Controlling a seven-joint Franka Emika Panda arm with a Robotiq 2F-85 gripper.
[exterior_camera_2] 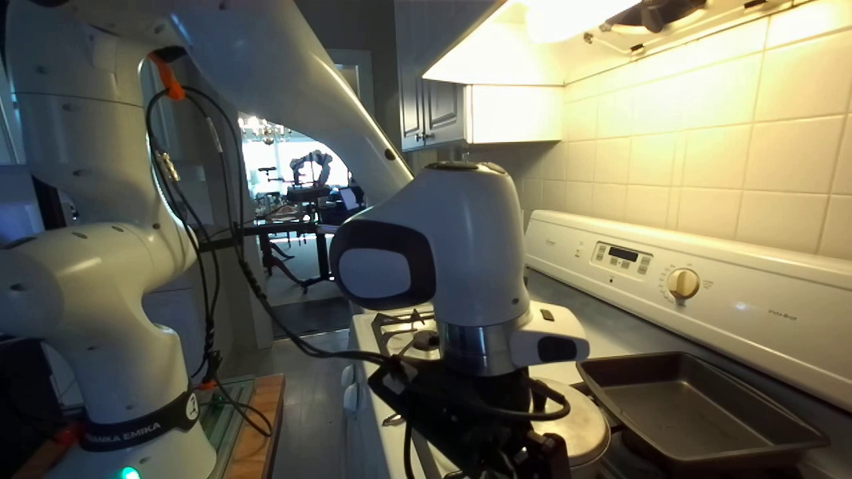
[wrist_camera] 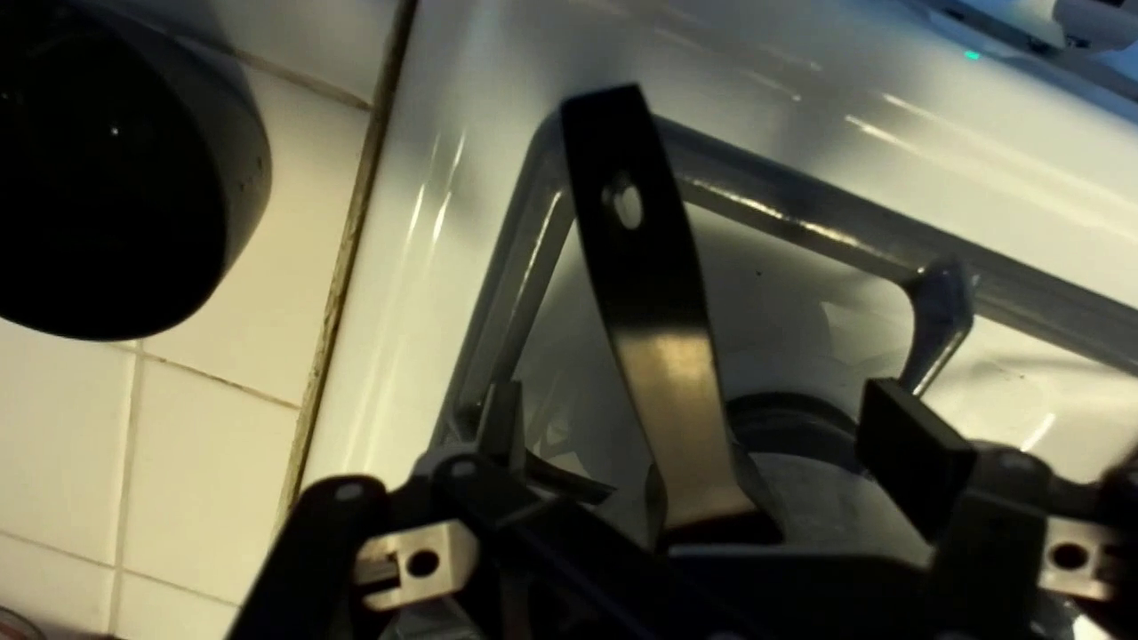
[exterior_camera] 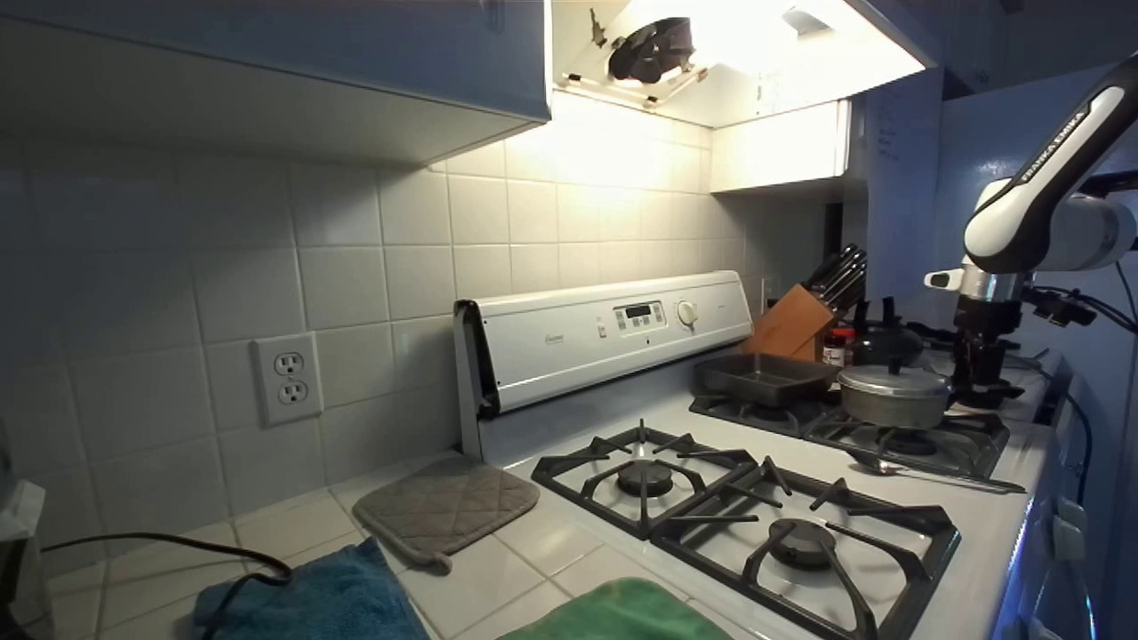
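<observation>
Wrist view: black-tipped metal handle [wrist_camera: 656, 329] runs between wide-apart jaws of claw [wrist_camera: 698, 436], gap on either side.

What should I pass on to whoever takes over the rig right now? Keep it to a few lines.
Gripper: open, holding nothing, beside the lidded pot.
Things: the pot sits on a burner grate, next to the rectangular pan; in the wrist view, a black-tipped handle shows between the fingers.
Done: jaws lined up with the handle, one on each side.
Left: handle not yet gripped; whether it joins the pot is hidden in the wrist view.
</observation>
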